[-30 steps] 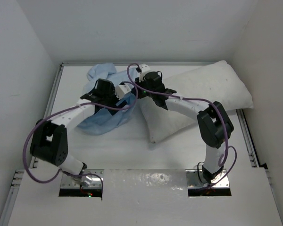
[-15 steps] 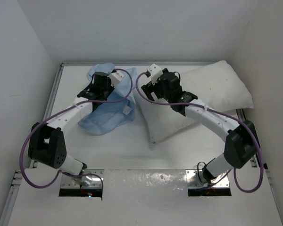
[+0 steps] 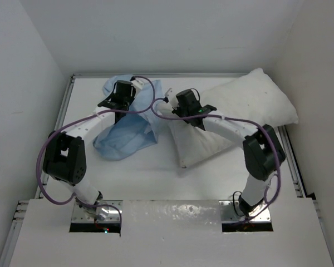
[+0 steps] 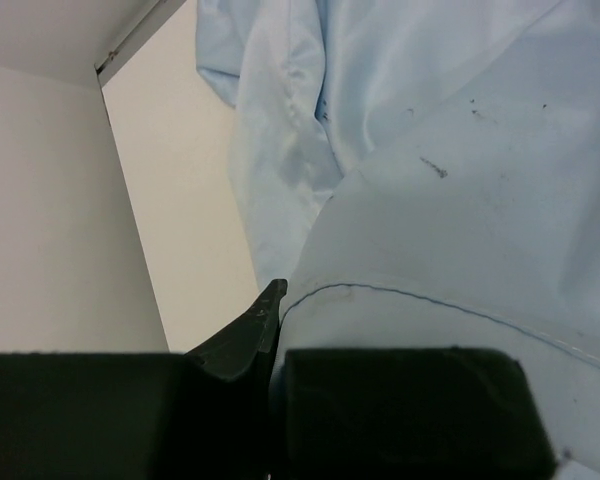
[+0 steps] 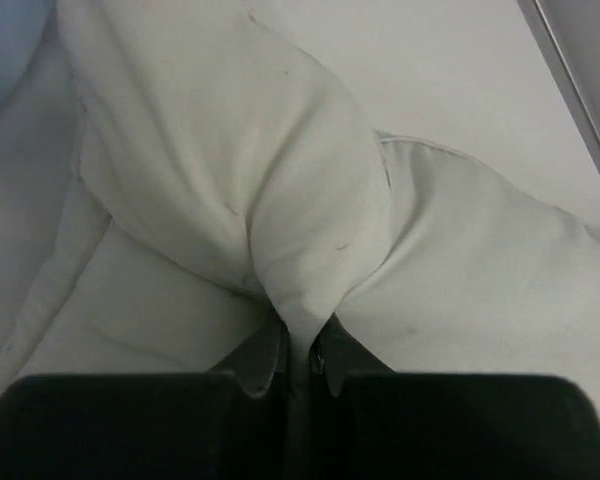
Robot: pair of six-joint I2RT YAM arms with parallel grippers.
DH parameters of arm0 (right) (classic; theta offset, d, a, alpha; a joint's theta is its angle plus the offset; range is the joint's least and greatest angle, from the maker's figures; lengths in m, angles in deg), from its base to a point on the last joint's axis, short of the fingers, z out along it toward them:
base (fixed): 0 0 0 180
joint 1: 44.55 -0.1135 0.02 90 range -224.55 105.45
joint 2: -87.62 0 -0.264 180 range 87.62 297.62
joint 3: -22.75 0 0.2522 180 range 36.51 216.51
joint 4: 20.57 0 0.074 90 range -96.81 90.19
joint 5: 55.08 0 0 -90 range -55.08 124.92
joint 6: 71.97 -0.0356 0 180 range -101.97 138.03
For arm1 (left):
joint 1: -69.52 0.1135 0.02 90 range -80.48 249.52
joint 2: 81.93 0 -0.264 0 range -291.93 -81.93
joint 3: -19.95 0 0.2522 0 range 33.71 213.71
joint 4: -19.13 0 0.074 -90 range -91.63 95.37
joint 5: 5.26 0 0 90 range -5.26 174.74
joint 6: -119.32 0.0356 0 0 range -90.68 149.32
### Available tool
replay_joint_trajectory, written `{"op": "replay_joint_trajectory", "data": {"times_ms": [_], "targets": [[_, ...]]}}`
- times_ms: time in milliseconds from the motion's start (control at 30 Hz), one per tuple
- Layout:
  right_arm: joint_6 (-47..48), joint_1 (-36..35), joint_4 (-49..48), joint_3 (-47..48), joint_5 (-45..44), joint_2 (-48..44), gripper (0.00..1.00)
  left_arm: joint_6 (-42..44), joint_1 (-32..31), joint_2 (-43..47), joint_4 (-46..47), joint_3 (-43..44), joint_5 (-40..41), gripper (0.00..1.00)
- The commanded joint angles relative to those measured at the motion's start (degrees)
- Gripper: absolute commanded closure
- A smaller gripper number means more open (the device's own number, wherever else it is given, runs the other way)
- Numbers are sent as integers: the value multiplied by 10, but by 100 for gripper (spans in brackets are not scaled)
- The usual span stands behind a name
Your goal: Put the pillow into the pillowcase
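Right pincer (image 5: pixel 298 352) sits at the bottom edge of its wrist view, both dark fingers pressed together on a pinched fold of the pillow (image 5: pixel 280 190). The white fabric bunches upward from the grip into a plump ridge through the middle of the frame, flatter pillow cloth spreads to either side, and the pale table (image 5: pixel 450 60) runs across the top right. Left pincer (image 4: pixel 277 312) is likewise clamped, closed on a stitched hem of the pillowcase (image 4: pixel 460 150); one dark fingertip (image 4: pixel 265 305) shows at lower centre and the other is hidden under the light blue cloth. Beyond it the wrinkled blue fabric climbs to the upper right, with bare table at left centre and a wall further left. In the overhead view the arm bases are at the bottom, and both arms reach to the upper middle. The pillowcase lies crumpled left of centre. The pillow slants from the centre to the upper right, its left end just beside the blue cloth; whether they touch I cannot tell.
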Motion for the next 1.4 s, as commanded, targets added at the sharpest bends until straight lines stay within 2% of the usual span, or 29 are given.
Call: {"op": "replay_joint_trajectory", "data": {"times_ms": [0,33,100,133,200,300,367,433,567,633,667,700,767,833,933,1067,1167,1200,1233,1267,1300,1333,1367], "targets": [[-28,5,52,-52,9,-98,100,-9,-3,12,32,20,2,100],[-50,2,54,-81,51,-159,100,-8,-3,10,32,21,3,100],[-65,-16,20,-151,81,-224,100,-11,-3,4,32,30,1,100],[-63,-31,4,-180,85,-284,100,-17,-3,2,30,34,-1,100],[-48,-87,-35,-243,68,-337,100,-27,-3,-3,18,47,-15,100],[-63,-138,-52,-272,134,-347,100,-37,-3,-4,7,61,-40,100],[-105,-163,-78,-272,171,-339,100,-41,-3,-5,-3,71,-50,100],[-135,-202,-104,-270,171,-326,100,-41,-4,-3,-6,71,-53,100],[-160,-265,-249,-273,204,-285,100,-30,-4,10,-19,62,-74,100],[-209,-276,-305,-272,197,-264,100,-23,-4,17,-24,54,-79,100],[-223,-276,-354,-269,179,-241,100,-19,-4,26,-26,45,-81,100],[-254,-276,-385,-268,114,-228,100,-12,-4,32,-28,40,-83,100],[-263,-276,-443,-248,40,-176,100,-2,-4,48,-36,24,-96,100],[-268,-272,-459,-219,-52,-137,100,7,-7,58,-49,16,-100,100],[-285,-250,-462,-148,-143,-79,100,23,-8,81,-69,-2,-113,100],[-406,-182,-408,-110,-160,-57,100,54,-12,110,-89,-25,-128,100],[-428,-145,-391,-85,-145,-40,100,61,-17,120,-110,-27,-161,99],[-417,-143,-390,-76,-145,-31,95,66,-19,120,-116,-27,-176,96],[-411,-143,-384,-52,-145,-13,82,68,-26,120,-123,-31,-202,74],[-392,-143,-371,-42,-125,-4,40,72,-30,118,-124,-33,-213,59],[-381,-143,-369,-37,-110,3,24,69,-30,116,-125,-34,-223,43],[-367,-142,-359,-33,-73,6,14,58,-30,114,-120,-34,-221,23],[-338,-138,-353,-37,-52,3,5,52,-28,115,-119,-33,-211,11]]}}
